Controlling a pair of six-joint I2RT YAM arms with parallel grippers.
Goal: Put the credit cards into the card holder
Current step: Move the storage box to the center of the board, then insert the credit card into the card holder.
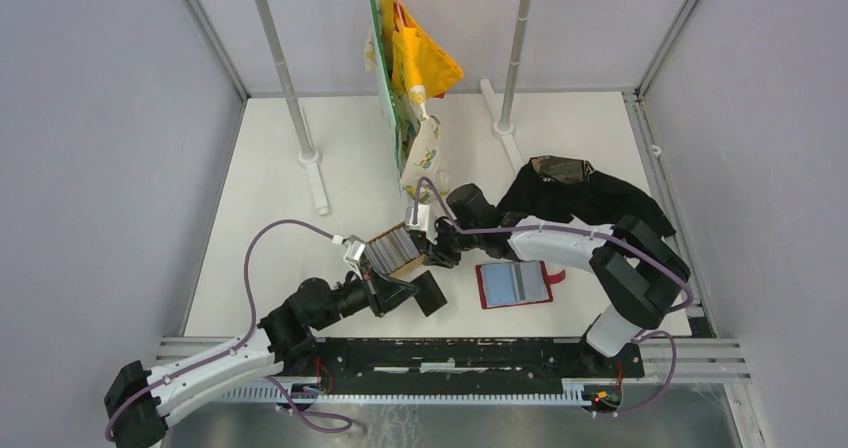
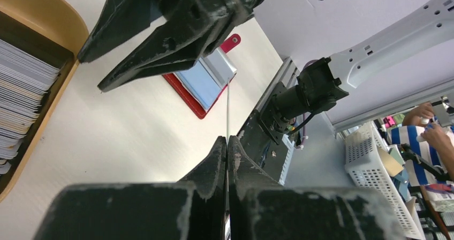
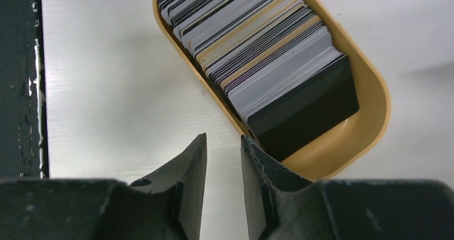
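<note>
One thin card stands edge-on, clamped in the tightly closed left gripper. The red card holder lies open just beyond its fingertips. The right gripper is partly open and empty, with the tan tray of credit cards directly ahead of its fingers.

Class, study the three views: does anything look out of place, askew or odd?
Nothing is spilled or damaged. One stray item: a crumpled black cloth heaped at the table's far right side. The credit cards in the tan tray lean at a slant, yet sit within its rim.
</note>
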